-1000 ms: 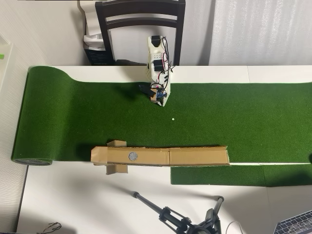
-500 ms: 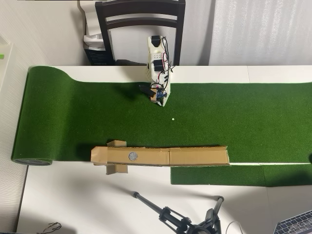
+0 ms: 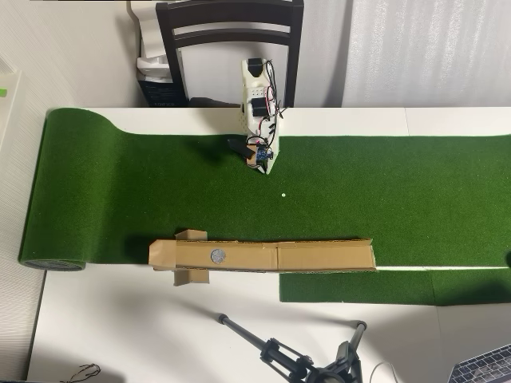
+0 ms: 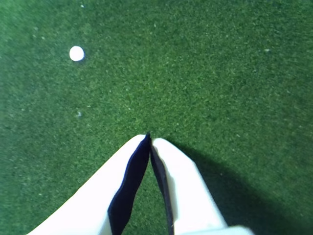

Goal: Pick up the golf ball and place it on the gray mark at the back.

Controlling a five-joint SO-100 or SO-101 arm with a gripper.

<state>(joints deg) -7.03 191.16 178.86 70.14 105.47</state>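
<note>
The golf ball is in view in both frames. The gray mark is a small round disc lying on the tan cardboard strip at the turf's lower edge in the overhead view. My white arm stands folded at the turf's upper edge, with the gripper pointing down at the turf, well above the mark in the picture. In the wrist view the gripper is shut, its two white fingers meeting at the tips over bare green turf, with nothing held.
A tiny white dot lies on the green turf just below the gripper in the overhead view. A dark chair stands behind the arm. A black tripod lies on the white table below the cardboard.
</note>
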